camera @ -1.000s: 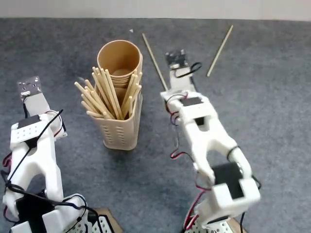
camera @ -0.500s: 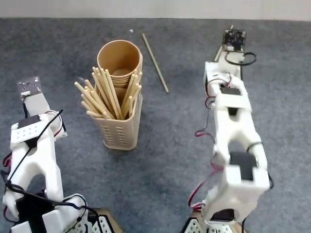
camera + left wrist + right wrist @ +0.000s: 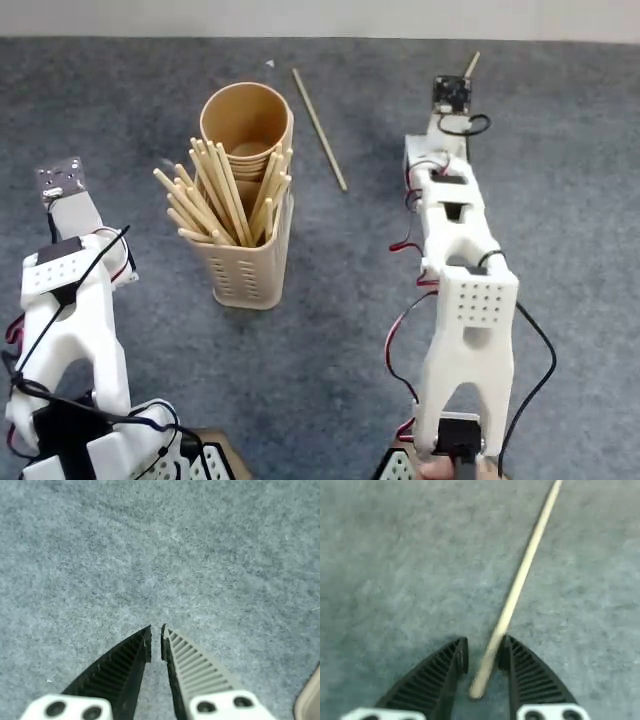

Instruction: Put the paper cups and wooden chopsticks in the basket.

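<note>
Your right end effector (image 3: 483, 641) sits open around the light, stiff chopstick (image 3: 520, 580) at the basket's (image 3: 250, 270) 2 o'clock, so pinch near its end.

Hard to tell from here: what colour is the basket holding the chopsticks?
The basket is pale cream with small holes, clearest in the high view.

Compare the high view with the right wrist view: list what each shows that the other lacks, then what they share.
High view: the basket holding cups and chopsticks, a loose chopstick lying beside it, and the left arm.
Right wrist view: the right gripper, open, its fingers either side of the near end of a second chopstick.
Both: that second chopstick and the grey table cover.
</note>
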